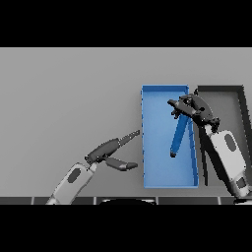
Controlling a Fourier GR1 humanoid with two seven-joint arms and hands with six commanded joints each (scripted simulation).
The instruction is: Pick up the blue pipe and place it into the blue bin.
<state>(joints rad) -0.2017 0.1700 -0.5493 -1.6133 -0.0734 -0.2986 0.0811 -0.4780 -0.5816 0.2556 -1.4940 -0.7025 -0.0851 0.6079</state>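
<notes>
The blue pipe (177,137) hangs slanted over the inside of the blue bin (153,142), its lower end near the bin floor and its upper end in my right hand (189,107). That hand is shut on the pipe's top, over the bin's far right part. My left hand (110,150) rests open on the table just left of the bin, fingers straight and pointing toward the bin's left wall, thumb spread toward the front.
A dark grey bin (231,98) stands directly right of the blue bin, partly covered by my right arm. The grey table stretches wide to the left and behind.
</notes>
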